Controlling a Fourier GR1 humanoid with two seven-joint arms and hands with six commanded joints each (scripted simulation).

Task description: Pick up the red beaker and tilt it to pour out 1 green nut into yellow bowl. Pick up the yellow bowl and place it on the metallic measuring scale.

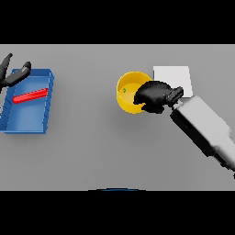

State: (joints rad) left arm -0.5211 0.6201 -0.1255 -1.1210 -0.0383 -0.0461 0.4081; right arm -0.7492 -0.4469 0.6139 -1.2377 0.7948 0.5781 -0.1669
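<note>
While the right hand (153,96) curls over the yellow bowl's (127,92) right rim, the left hand (13,73) sits with fingers spread and holding nothing at the far left edge.

From the left: the left hand hovers over the upper corner of a blue tray (28,120), in which a red beaker (30,96) lies on its side, a slim red bar slanting upward to the right. Near the table's centre stands the yellow bowl, round and bright, with a small green nut (124,90) on its inner floor. Just right of it, touching the hand's far side, lies the metallic measuring scale (172,75), a pale square plate, partly hidden by the right wrist.
</note>
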